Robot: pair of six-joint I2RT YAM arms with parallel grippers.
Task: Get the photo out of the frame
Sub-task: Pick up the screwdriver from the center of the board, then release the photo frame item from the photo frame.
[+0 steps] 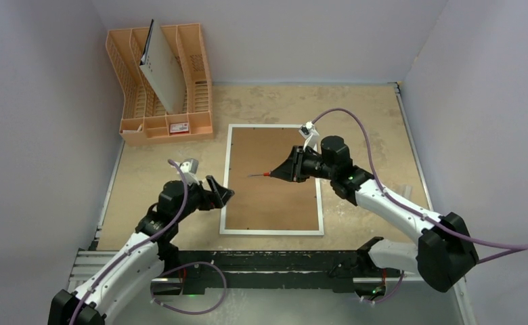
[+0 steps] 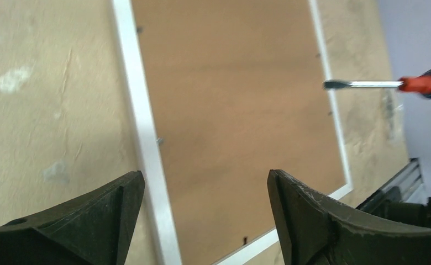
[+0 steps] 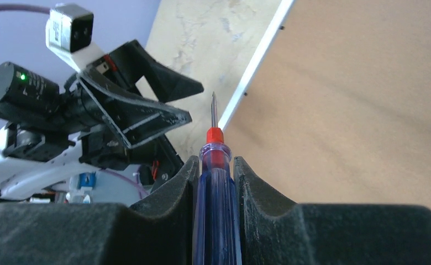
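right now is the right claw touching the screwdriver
Touching. The right wrist view shows both fingers of the right claw pressed against the screwdriver handle, with no gap.
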